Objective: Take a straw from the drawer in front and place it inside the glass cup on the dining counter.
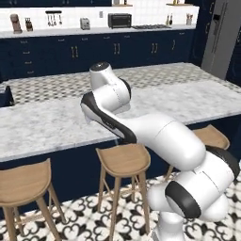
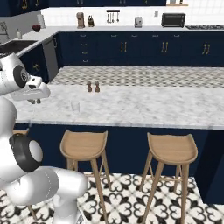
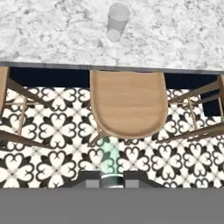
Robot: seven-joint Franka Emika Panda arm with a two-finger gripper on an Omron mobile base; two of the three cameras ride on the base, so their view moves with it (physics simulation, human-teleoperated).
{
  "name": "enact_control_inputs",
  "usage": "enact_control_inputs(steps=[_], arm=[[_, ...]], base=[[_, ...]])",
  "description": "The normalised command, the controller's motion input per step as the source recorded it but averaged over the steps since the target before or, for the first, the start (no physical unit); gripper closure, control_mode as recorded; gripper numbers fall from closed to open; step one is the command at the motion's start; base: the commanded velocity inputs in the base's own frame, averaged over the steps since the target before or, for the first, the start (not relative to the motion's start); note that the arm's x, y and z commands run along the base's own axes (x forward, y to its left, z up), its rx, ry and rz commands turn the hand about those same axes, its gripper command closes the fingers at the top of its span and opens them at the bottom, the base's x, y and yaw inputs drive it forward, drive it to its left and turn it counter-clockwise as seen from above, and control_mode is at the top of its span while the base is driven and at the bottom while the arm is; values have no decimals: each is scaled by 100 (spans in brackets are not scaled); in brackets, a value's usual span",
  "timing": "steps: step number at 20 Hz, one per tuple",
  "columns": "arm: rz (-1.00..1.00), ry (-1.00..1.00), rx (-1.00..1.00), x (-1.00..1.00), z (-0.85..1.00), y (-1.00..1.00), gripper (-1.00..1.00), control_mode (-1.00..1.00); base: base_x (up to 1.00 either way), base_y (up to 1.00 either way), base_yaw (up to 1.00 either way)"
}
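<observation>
- Straw: in the hand view a thin, pale greenish-white, blurred stick rises from between the two dark finger tips at the bottom centre and ends over the lower edge of the stool seat.
- Gripper: low centre of the hand view, jaws pressed together on the straw's near end; it looks down over the stool and floor.
- Glass cup: top centre of the hand view, a clear tumbler upright on the marble, well apart from the straw tip. In the right base view the same cup stands left of centre, near the counter's front edge.
- Dining counter: a white, grey-veined top across the middle of the right base view, navy panel beneath; in the hand view its marble fills the upper band.
- Two small brown shakers: side by side toward the far edge of the counter, behind the cup.
- Wooden stool: centre of the hand view, seat just below the counter edge, over black-and-white patterned floor tiles.
- Arm: white links sweep from lower right toward the centre of the left base view, above the stools.
</observation>
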Motion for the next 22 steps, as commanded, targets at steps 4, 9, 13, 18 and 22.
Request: enact_control_inputs(steps=[4,9,13,18,22], arm=[[0,0,0,0,0,0,100,100],[0,0,0,0,0,0,100,100],[0,0,7,11,2,0,100,-100],[35,-7,34,24,2,-17,100,-100],[70,-21,36,25,0,-36,100,-100]], base=[[85,34,-28],[83,35,-19],[50,21,-4],[0,0,0],[0,0,0]])
